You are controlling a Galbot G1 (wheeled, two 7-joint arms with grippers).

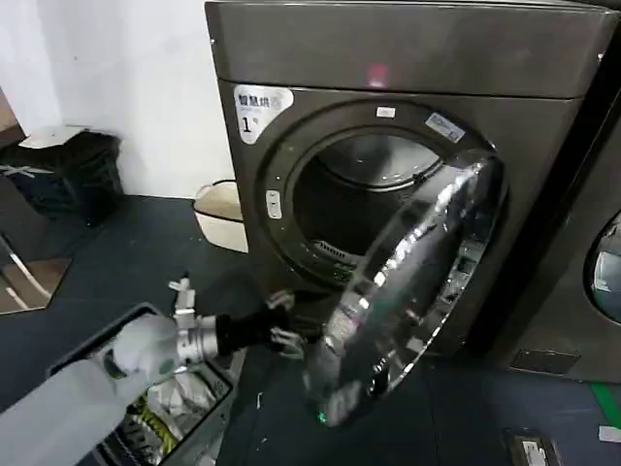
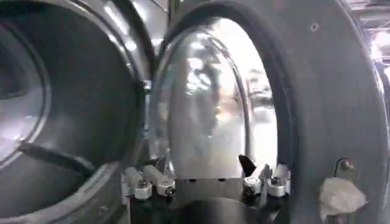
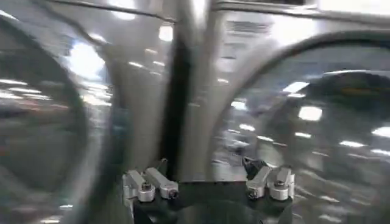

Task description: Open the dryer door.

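Dryer door (image 1: 412, 291) hangs ajar just beside the spread, empty left claw (image 1: 287, 327).

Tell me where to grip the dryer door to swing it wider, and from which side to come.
Grip the dryer door at its free edge, the lower-left part of the chrome rim opposite the hinge, where leverage is probably greatest. Come from the robot's left, where the left gripper sits with jaws open beside that edge. The thin, angled rim should fit between them, one jaw on the chrome face, one on the dark inner side.
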